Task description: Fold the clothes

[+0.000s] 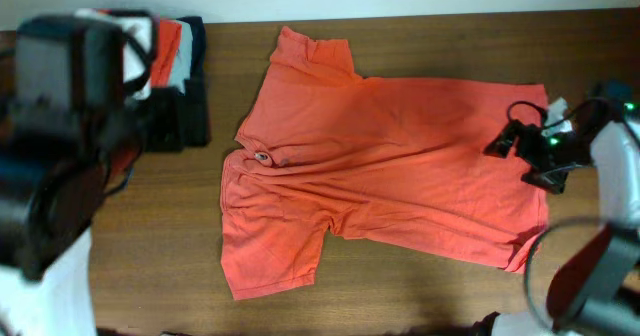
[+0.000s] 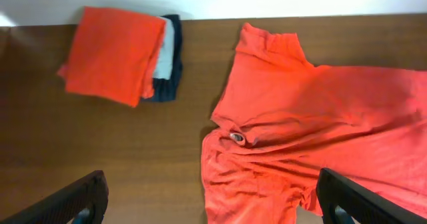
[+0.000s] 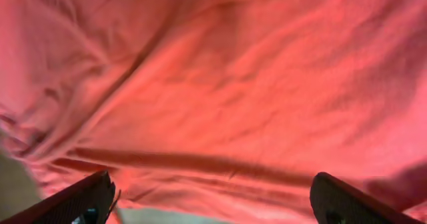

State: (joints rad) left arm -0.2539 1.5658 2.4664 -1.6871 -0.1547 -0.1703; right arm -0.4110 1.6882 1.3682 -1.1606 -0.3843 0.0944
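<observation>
currently the t-shirt (plain side up) lies unfolded.

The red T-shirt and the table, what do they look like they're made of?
T-shirt: soft matte knit, probably cotton jersey. It lies limp, with soft rumpled creases and no shine.
Table: dark brown wood or a wood-look laminate. It is smooth, with faint grain streaks and a slight sheen. The pictures don't settle which.
</observation>
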